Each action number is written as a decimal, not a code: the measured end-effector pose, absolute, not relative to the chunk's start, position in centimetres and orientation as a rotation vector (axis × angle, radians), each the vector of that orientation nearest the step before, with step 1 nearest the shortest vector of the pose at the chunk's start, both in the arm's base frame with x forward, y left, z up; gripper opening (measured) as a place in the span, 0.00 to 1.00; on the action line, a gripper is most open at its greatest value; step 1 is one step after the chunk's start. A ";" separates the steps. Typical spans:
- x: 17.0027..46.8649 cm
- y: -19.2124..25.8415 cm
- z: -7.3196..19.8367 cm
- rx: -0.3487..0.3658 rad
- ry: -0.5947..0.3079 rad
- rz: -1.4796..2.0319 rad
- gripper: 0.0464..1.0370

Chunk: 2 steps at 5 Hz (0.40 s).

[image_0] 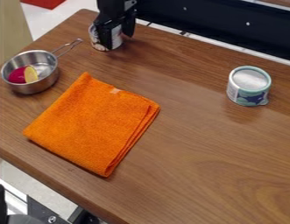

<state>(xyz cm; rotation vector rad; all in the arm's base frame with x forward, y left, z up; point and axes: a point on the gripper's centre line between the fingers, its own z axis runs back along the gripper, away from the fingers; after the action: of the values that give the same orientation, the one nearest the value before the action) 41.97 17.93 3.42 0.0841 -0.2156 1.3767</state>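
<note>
While the orange cloth point(94, 127) lay folded, the gripper point(117, 40) hung at a can point(95, 38), fingers well apart, any hold unclear.

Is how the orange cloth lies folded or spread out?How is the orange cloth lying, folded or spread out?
Folded: the cloth lies flat on the table, with stacked layers showing along its right edge.

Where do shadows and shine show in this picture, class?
Camera view: a soft, faint shadow lies on the wooden tabletop just below the right-hand can; bright reflections streak the metal pan; a thin dark shadow edges the orange cloth; the gripper looks mostly dark.
</note>
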 end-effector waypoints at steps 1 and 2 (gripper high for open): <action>41.8 17.7 3.5 0.051 -0.185 1.358 0.96; 41.1 15.8 2.0 0.042 -0.140 1.300 0.96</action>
<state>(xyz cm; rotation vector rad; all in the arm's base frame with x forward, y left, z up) 41.10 15.79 1.98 0.0421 -0.1399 1.3000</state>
